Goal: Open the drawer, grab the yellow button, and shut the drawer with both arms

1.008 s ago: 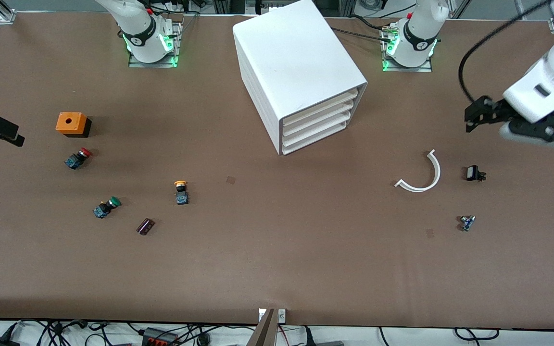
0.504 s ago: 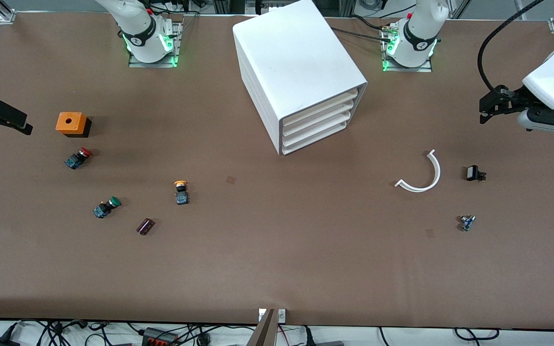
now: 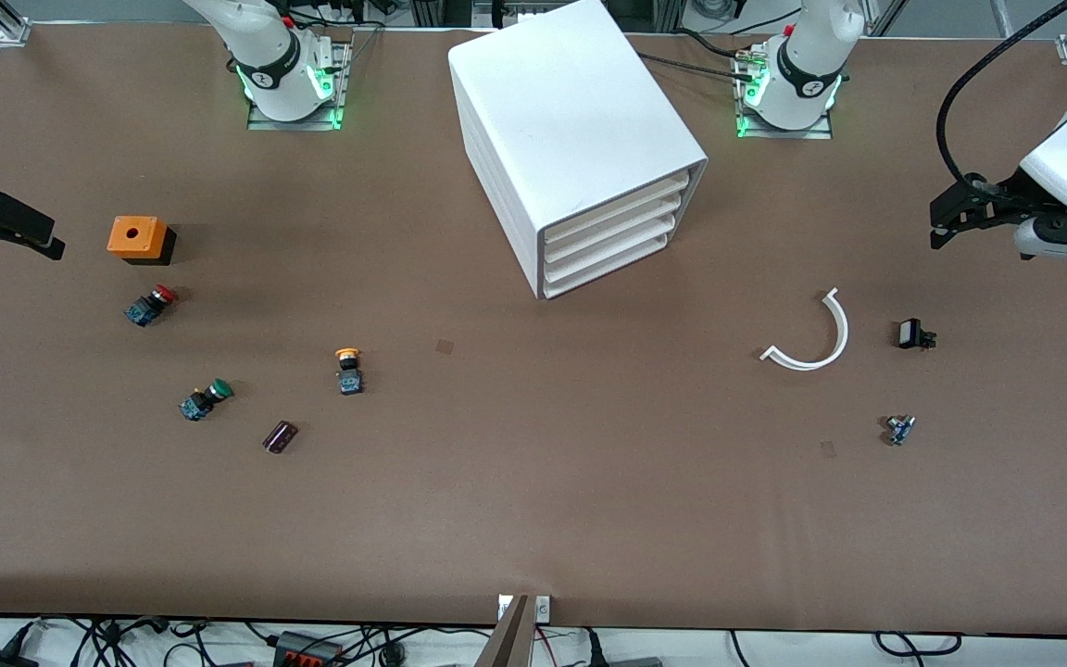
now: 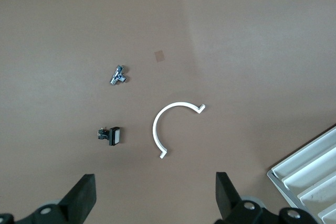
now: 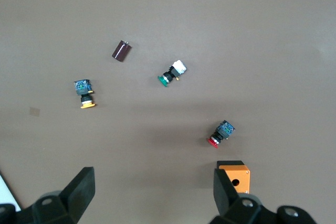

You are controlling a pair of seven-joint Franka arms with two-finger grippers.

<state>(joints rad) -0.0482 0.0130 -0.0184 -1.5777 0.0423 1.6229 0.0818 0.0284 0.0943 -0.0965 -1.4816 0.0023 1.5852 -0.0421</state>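
Note:
The white cabinet [image 3: 571, 120] stands at mid-table between the arm bases. Its topmost drawer [image 3: 624, 198] is shut, flush with the three below. The orange-yellow-capped button [image 3: 347, 368] lies on the table nearer the front camera than the cabinet, toward the right arm's end; it also shows in the right wrist view [image 5: 85, 94]. My right gripper [image 3: 10, 236] hovers open and empty over the right arm's end of the table [image 5: 153, 195]. My left gripper [image 3: 946, 218] hovers open and empty over the left arm's end [image 4: 155, 200].
An orange box [image 3: 137, 238], a red-capped button [image 3: 150, 305], a green-capped button [image 3: 205, 399] and a dark cylinder [image 3: 280, 436] lie near the right gripper. A white curved strip [image 3: 816, 338], a black part [image 3: 913, 334] and a small metal part [image 3: 899, 429] lie near the left gripper.
The left gripper has drawn slightly outward toward its own end of the table, the right one slightly back toward the arm bases. Nothing on the table has moved.

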